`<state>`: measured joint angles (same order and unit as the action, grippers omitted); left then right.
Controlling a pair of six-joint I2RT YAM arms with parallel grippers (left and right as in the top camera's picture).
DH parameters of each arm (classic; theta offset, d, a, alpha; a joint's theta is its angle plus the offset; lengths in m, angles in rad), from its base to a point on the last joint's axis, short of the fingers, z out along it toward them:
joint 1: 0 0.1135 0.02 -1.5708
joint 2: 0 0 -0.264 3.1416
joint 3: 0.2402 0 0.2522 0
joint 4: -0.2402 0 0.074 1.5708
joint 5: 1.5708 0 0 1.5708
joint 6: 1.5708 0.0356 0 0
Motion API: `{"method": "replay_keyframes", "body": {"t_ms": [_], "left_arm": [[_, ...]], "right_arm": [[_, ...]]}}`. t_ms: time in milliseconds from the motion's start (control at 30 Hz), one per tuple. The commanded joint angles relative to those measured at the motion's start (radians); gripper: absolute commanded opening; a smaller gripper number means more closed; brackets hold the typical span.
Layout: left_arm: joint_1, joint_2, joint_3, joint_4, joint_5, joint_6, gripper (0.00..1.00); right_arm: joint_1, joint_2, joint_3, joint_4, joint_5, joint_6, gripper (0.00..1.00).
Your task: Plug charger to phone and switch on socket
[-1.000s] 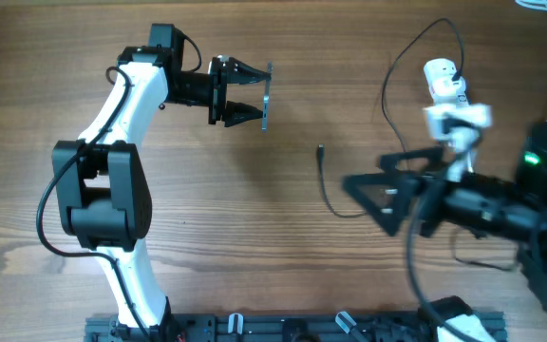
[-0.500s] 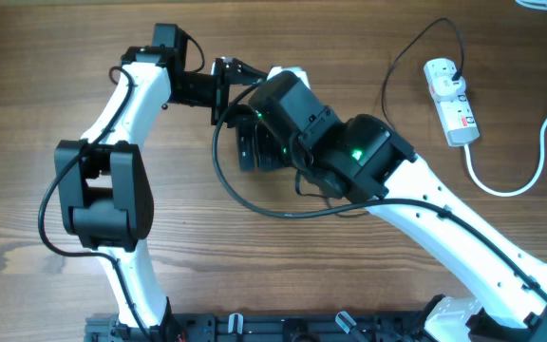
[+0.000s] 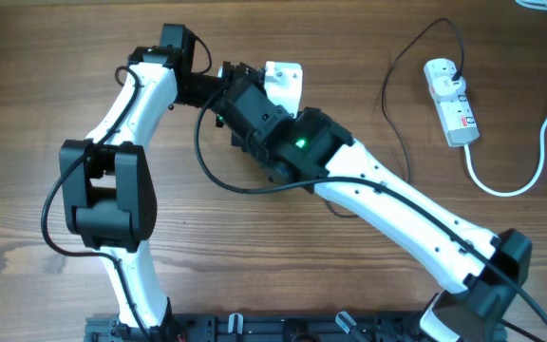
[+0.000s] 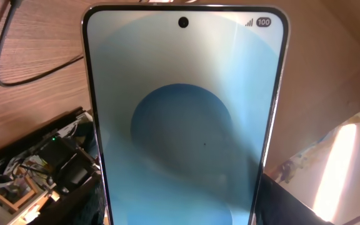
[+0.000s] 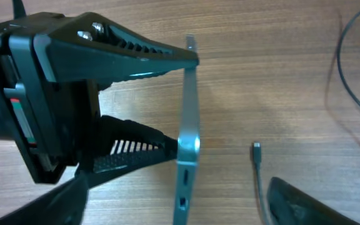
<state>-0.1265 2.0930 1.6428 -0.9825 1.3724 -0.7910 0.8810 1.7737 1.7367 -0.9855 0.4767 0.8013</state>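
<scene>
Teal phone [image 4: 181,125], apparently in left gripper [image 5: 187,103]

Robot lab: wooden table [image 3: 27,57]

The right arm [image 3: 397,214] is stretching diagonally across the wooden surface [image 3: 27,285], its green-lit head crowding against the tip of the left arm [image 3: 145,95] near the top. The socket [image 3: 451,103] is lying well apart at the upper right. Its thick white cord [image 3: 506,193] is looping off, and the charger [image 3: 384,95] is arcing from its top end and passing under the right arm.
</scene>
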Motion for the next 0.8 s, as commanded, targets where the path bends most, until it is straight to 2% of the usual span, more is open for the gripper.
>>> {"method": "replay_keyframes", "body": {"t_ms": [0,233,467,667,767], "left_arm": [[-0.006,-0.036,0.001,0.003,0.025,-0.01,0.59],[-0.008,-0.036,0.001,0.002,0.025,-0.01,0.58],[-0.007,-0.036,0.001,0.002,0.025,-0.01,0.59],[-0.007,-0.036,0.001,0.003,0.024,-0.026,0.59],[-0.007,-0.036,0.001,0.003,0.025,-0.03,0.59]], "right_arm": [[0.002,0.006,0.015,0.015,0.029,0.013,0.78],[-0.032,0.051,0.015,0.017,0.046,0.012,0.72],[-0.031,0.069,0.015,0.054,0.092,0.021,0.69],[-0.031,0.069,0.015,0.072,0.112,0.021,0.55],[-0.031,0.069,0.015,0.071,0.129,0.02,0.51]]}}
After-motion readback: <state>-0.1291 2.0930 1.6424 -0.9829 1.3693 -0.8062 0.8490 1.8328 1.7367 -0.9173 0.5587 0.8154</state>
